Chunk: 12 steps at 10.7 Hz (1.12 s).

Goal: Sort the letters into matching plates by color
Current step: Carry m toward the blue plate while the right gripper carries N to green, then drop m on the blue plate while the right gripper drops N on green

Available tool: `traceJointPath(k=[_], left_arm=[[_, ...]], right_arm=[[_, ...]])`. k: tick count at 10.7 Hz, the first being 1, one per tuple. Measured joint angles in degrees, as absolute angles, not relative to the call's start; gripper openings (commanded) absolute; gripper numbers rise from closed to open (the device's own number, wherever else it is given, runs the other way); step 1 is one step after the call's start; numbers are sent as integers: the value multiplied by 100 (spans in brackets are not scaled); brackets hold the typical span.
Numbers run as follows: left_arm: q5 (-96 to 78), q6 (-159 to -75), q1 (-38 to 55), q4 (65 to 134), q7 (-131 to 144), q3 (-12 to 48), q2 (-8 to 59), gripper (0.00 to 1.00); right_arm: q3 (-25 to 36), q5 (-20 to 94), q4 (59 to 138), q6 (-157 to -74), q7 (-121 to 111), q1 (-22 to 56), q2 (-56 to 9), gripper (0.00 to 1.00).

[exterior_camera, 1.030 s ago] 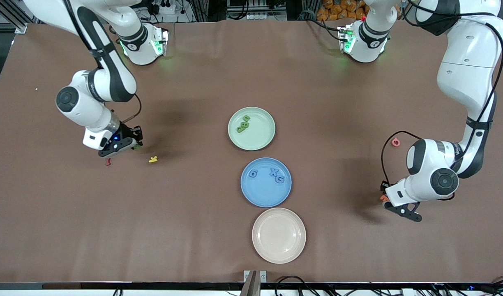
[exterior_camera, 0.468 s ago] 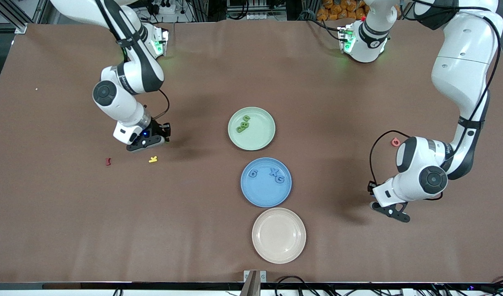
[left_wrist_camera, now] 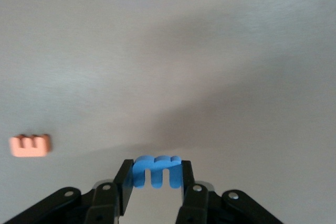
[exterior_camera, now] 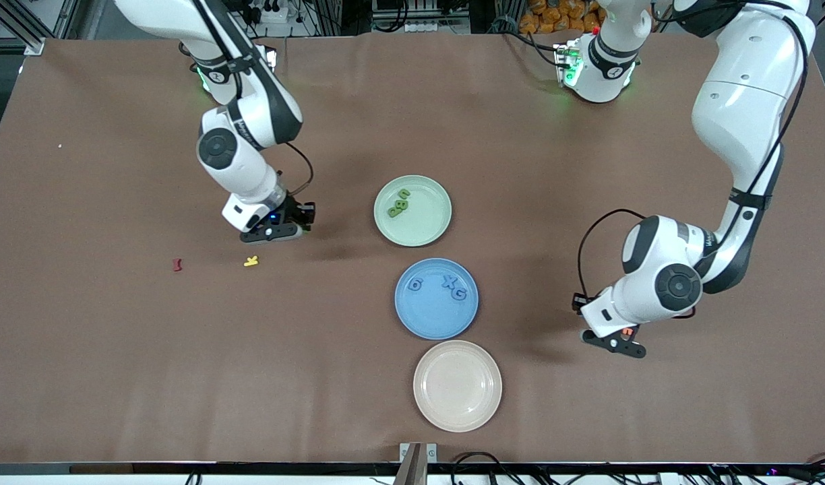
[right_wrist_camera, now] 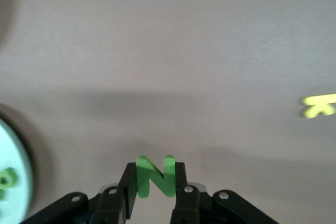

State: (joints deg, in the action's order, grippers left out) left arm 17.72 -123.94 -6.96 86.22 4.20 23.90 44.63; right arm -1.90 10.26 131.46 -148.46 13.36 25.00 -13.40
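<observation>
Both arms mid-carry. Right gripper (exterior_camera: 272, 234), over bare worktop (exterior_camera: 82, 337) between the yellow letter (exterior_camera: 251, 261) and the green plate (exterior_camera: 412, 210), jaws clamped on a green N (right_wrist_camera: 154, 175); next it needs to get over that plate, which holds three green letters (exterior_camera: 399, 202), and release. Nothing blocks it. Red letter (exterior_camera: 177, 265) is a distractor. Blue plate (exterior_camera: 437, 298) holds three blue letters (exterior_camera: 446, 286); the cream plate (exterior_camera: 457, 385) sits nearer the camera. Left gripper (exterior_camera: 615, 342), over worktop toward its own end, grips a blue letter (left_wrist_camera: 156, 169); it goes to the blue plate. Orange letter (left_wrist_camera: 30, 145) lies nearby.
</observation>
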Motion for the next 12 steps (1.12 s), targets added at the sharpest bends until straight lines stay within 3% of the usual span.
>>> traceJointPath(k=[5,9,12], left_arm=[[1769,-12298,-464,8624,2200,3174,4454,0],[1769,-12364,401,8587,3619,3212,4455,0],[1769,-12886,844,8552,4342,3181,4467,0]], right_arm=[[-202,1026,12424,-14747,3055,3378,-1925,0],[-205,1023,11941,-14540,4125,3834,-2262,0],[-204,1009,11627,-14364,4642,3980,-2388,0]])
